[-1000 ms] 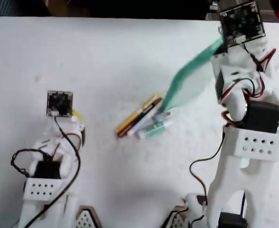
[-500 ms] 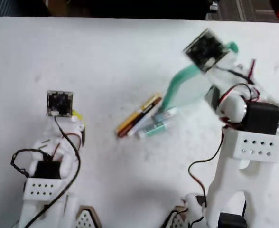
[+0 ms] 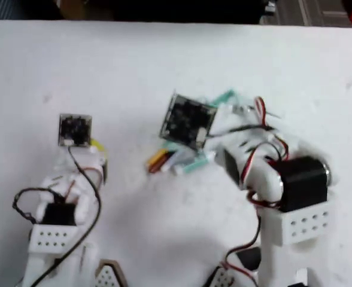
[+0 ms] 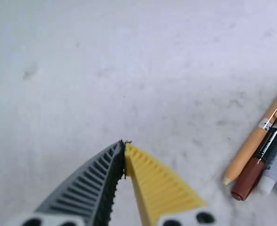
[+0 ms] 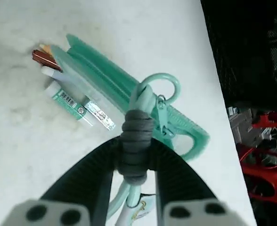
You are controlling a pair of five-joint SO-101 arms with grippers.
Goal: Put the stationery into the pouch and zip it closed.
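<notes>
My right gripper (image 5: 135, 143) is shut on a grey knotted cord (image 5: 136, 141) tied to the zip pull of the teal pouch (image 5: 105, 70). The pouch lies flat on the white table, one end over the stationery. An orange pen and a brown pen (image 5: 44, 55) poke out beside two white tubes with teal labels (image 5: 75, 103). From above, the right arm (image 3: 248, 155) covers most of the pouch (image 3: 226, 95), with the stationery (image 3: 167, 160) showing at its left. My left gripper (image 4: 124, 143) is shut and empty, low over bare table left of the pens (image 4: 256, 146).
The table's far edge (image 3: 134, 23) borders a dark space. Red parts (image 5: 265, 155) lie off the table past the pouch. Open white table (image 3: 122, 78) lies between and beyond the two arms.
The right arm has swung left and down with the pouch, from the far right to over the stationery. The pouch went from hanging stretched to lying flat. The left arm stayed still.
</notes>
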